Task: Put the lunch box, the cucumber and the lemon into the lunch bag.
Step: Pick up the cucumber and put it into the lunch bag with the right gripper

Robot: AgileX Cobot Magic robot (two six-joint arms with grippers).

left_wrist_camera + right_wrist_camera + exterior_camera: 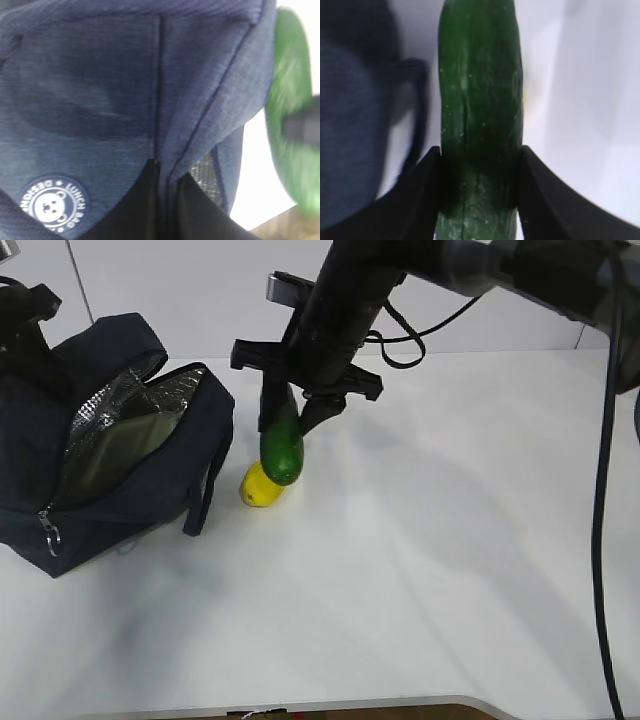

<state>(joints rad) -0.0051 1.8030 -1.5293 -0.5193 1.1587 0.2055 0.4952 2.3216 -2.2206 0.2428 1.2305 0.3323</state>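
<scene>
Cucumber lifted beside the open lunch bag

The lunch bag (110,460) sits on the white counter (420,570), mouth unzipped, a pale green lid showing inside; just right of it lies the lemon (260,485), and above that the right end effector (290,410) pinches the cucumber (282,445) upright. At the bag's far left, the left end effector (167,200) is pressed together against its fabric.
</scene>
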